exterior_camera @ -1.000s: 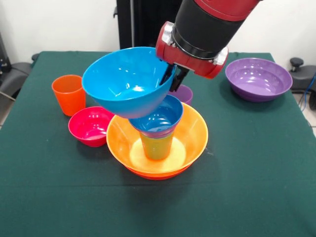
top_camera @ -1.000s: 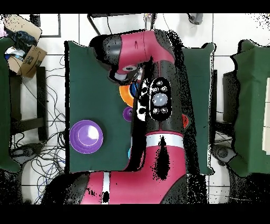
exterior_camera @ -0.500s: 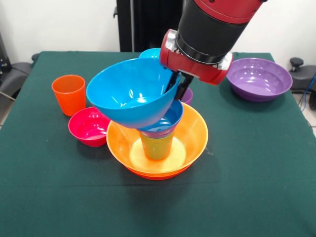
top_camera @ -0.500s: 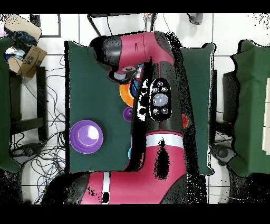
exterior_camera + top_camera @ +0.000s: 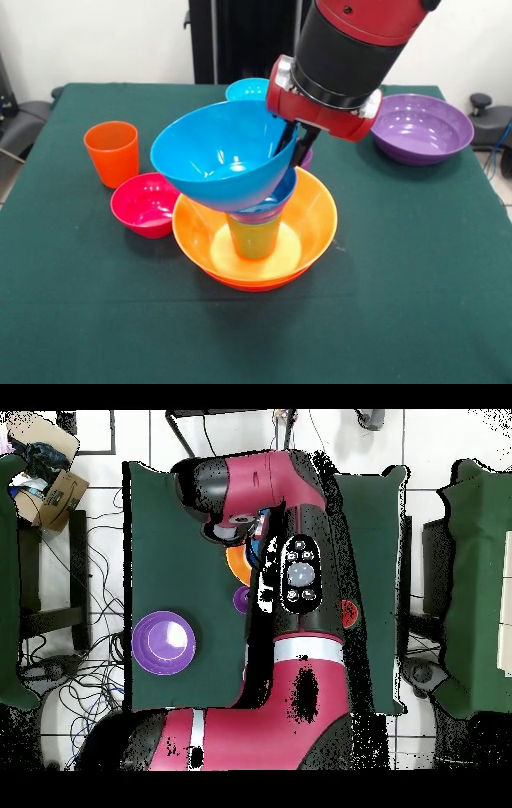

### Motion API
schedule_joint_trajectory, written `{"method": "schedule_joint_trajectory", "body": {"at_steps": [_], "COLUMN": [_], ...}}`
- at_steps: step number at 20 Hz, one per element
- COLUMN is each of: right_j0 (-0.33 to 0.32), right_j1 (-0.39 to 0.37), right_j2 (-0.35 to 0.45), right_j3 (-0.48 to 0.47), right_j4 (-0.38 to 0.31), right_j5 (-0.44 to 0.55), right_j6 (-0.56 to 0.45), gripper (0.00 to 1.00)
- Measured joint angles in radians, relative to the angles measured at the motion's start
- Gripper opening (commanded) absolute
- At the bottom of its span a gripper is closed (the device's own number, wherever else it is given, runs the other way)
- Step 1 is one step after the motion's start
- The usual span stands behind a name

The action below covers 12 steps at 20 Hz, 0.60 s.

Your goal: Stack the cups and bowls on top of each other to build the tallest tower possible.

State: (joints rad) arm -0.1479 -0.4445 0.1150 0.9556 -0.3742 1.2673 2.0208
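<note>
My gripper (image 5: 290, 150) is shut on the right rim of the large sky-blue bowl (image 5: 216, 156). It holds the bowl tilted, just above the tower. The tower is a small dark blue bowl (image 5: 280, 194) on a lime green cup (image 5: 254, 237), standing in the yellow-orange bowl (image 5: 317, 228). That bowl is nested in the orange-red bowl (image 5: 250, 284). The orange cup (image 5: 112, 152) and the magenta bowl (image 5: 146, 205) stand to the left. The purple cup (image 5: 305, 157) is mostly hidden behind the gripper. The purple bowl (image 5: 418, 126) is at the right and the cyan bowl (image 5: 245, 87) is behind.
In the overhead view the arm covers most of the green table (image 5: 170, 534). The purple bowl (image 5: 163, 642), the purple cup (image 5: 241, 599) and a sliver of the yellow-orange bowl (image 5: 235, 565) show beside the arm. Boxes and cables lie on the floor around the table.
My gripper has carried the sky-blue bowl right and down, so it now hangs close over the dark blue bowl. The other cups and bowls have not moved.
</note>
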Motion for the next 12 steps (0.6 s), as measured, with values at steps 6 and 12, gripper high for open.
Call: {"method": "schedule_joint_trajectory", "body": {"at_steps": [6,12], "right_j0": [0.012,0.022], "right_j1": [0.000,0.000], "right_j2": [-0.008,-0.016], "right_j3": [0.011,0.031], "right_j4": [0.001,0.008], "right_j5": [0.000,0.000], "right_j6": [0.000,0.000], "gripper": [0.00,0.00]}}
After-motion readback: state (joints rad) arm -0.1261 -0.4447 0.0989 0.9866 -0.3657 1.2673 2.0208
